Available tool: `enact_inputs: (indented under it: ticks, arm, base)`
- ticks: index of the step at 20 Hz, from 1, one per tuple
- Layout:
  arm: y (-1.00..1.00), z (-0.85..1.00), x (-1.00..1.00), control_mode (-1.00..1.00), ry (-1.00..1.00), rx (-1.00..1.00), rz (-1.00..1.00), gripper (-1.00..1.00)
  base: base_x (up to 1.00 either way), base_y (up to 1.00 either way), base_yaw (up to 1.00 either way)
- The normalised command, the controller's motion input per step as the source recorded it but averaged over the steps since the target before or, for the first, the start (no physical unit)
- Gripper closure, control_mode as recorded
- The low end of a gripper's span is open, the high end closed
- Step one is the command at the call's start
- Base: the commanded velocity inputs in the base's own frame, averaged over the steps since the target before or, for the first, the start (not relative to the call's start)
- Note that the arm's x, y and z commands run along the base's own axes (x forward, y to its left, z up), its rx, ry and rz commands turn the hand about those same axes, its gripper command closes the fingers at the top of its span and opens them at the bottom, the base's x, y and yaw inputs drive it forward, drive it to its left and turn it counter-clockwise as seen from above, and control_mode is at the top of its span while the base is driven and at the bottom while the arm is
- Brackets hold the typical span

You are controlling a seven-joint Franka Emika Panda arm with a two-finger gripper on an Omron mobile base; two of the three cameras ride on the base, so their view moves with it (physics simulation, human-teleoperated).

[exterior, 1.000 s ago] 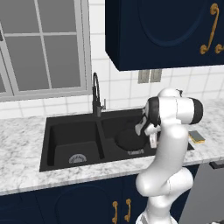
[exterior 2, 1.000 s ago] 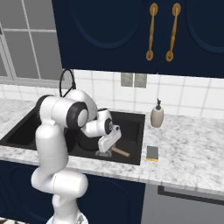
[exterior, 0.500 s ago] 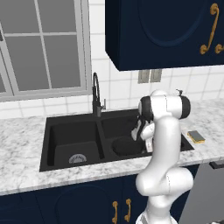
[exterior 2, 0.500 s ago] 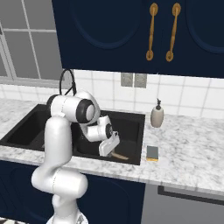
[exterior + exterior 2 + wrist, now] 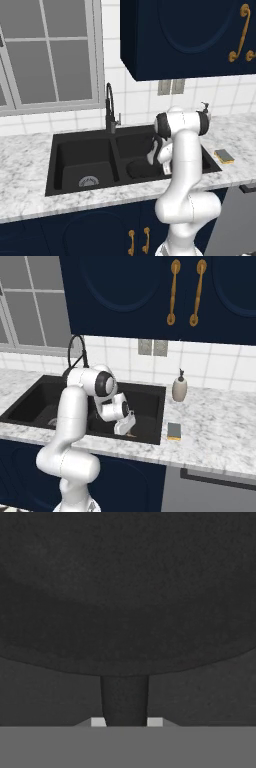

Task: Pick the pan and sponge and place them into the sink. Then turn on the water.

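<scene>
1. Small round shallow black frying pan (image 5: pixel 142 169) low in right basin of large matte black two-basin sink (image 5: pixel 82 165), lower than a second ago; thin handle (image 5: pixel 124 699) runs straight into the gripper in hand view.
2. Two-finger gripper (image 5: pixel 125 428) pinching that handle, jaws pressed close on it, dipped into right basin near front wall; white arm reaching lower than a second ago.
3. Small flat yellow sponge with dark scrub face (image 5: pixel 174 430) flat on counter just right of sink, unmoved, well apart from gripper.
4. Tall thin black gooseneck faucet (image 5: pixel 110 111) upright behind divider between basins.
5. Round silver drain (image 5: pixel 88 181) bare in left basin.
6. White-grey marble counter (image 5: pixel 220 431) around sink; beige pump bottle (image 5: pixel 179 387) at back by tiled wall; navy cabinets above, window at left.
</scene>
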Motion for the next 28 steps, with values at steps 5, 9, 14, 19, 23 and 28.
enact_inputs:
  ticks: [5, 9, 14, 19, 23, 28]
  arm:
    - [0.01, -0.3, 0.3, -1.0, 0.01, 0.0, 0.05, 1.0]
    - [0.0, -0.04, 0.04, -1.0, 0.0, 0.08, 0.09, -1.0]
    - [0.0, 0.44, 0.0, -1.0, 0.0, 0.1, 0.04, -1.0]
    - [0.0, 0.96, 0.0, -1.0, 0.0, 0.2, 0.0, -1.0]
    - [0.0, 1.0, 0.0, -1.0, -0.03, 0.15, -0.03, -1.0]
    - [0.0, 0.76, -0.18, -1.0, -0.06, 0.03, -0.21, -1.0]
  base:
    - [0.0, 0.0, 0.0]
    - [0.0, 0.0, 0.0]
    - [0.0, 0.0, 0.0]
    - [0.0, 0.0, 0.0]
    - [0.0, 0.0, 0.0]
    - [0.0, 0.0, 0.0]
